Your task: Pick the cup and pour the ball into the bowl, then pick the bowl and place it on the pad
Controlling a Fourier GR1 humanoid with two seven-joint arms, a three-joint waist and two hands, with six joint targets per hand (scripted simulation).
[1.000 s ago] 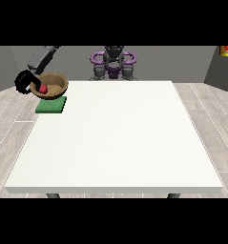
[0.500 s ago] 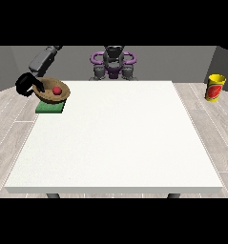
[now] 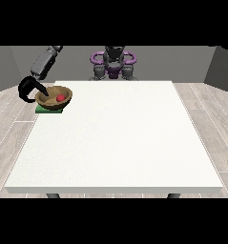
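A brown bowl sits on the green pad near the table's far left corner, tilted slightly. A red ball lies inside it. The hand at the view's left is at the bowl's left rim. Its thumb reaches inside the bowl and its curled fingers wrap round the outside, pinching the rim. No cup shows anywhere in view. The other hand is out of sight.
The white table stretches wide to the right and front of the pad. The robot's torso stands behind the far edge. Grey plank floor surrounds the table.
The bowl with the ball has come down and slightly rightward onto the pad, the hand still on its rim. The yellow and red cup seen beyond the table's right side has dropped out of view.
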